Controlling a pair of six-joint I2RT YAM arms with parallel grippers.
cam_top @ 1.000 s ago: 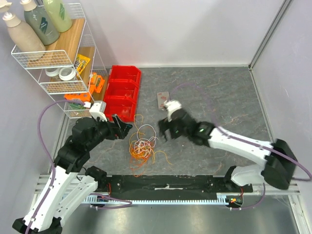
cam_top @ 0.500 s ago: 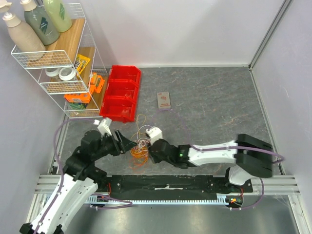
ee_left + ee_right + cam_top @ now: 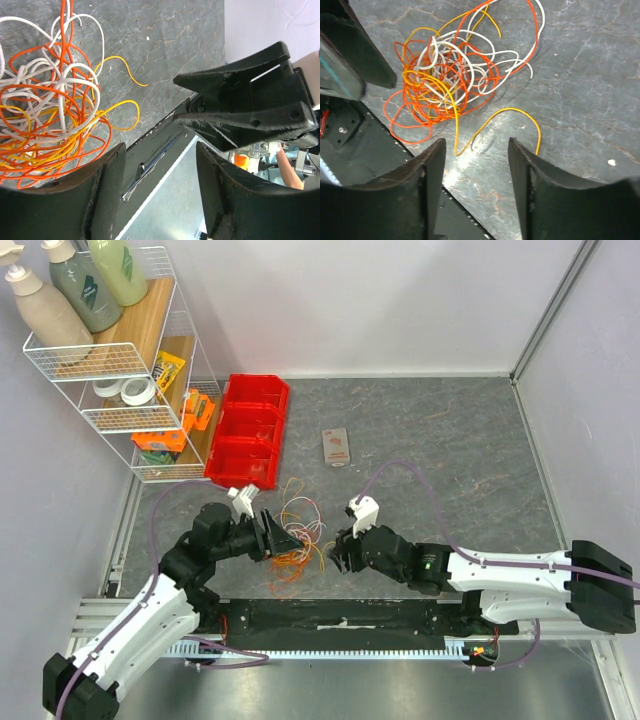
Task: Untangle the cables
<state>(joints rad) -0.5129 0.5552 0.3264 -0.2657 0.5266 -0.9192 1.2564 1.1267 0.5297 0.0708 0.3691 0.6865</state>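
The cables (image 3: 297,534) lie in one tangled heap of orange, white and yellow wires on the grey table near its front edge. They also show in the left wrist view (image 3: 55,110) and the right wrist view (image 3: 452,75). My left gripper (image 3: 284,539) is open and empty at the heap's left side, low over the table (image 3: 160,197). My right gripper (image 3: 339,552) is open and empty just right of the heap (image 3: 475,182), with a loose yellow strand (image 3: 512,117) lying ahead of its fingers. Neither gripper holds a wire.
Red bins (image 3: 250,430) stand at the back left beside a white wire rack (image 3: 120,370) with bottles. A small card (image 3: 337,447) lies on the table behind the heap. A black strip (image 3: 340,615) runs along the near edge.
My right gripper swept from mid-table down to the heap, then pulled back to its right. My left gripper came down and in toward the heap's left side. The heap looks slightly shifted.
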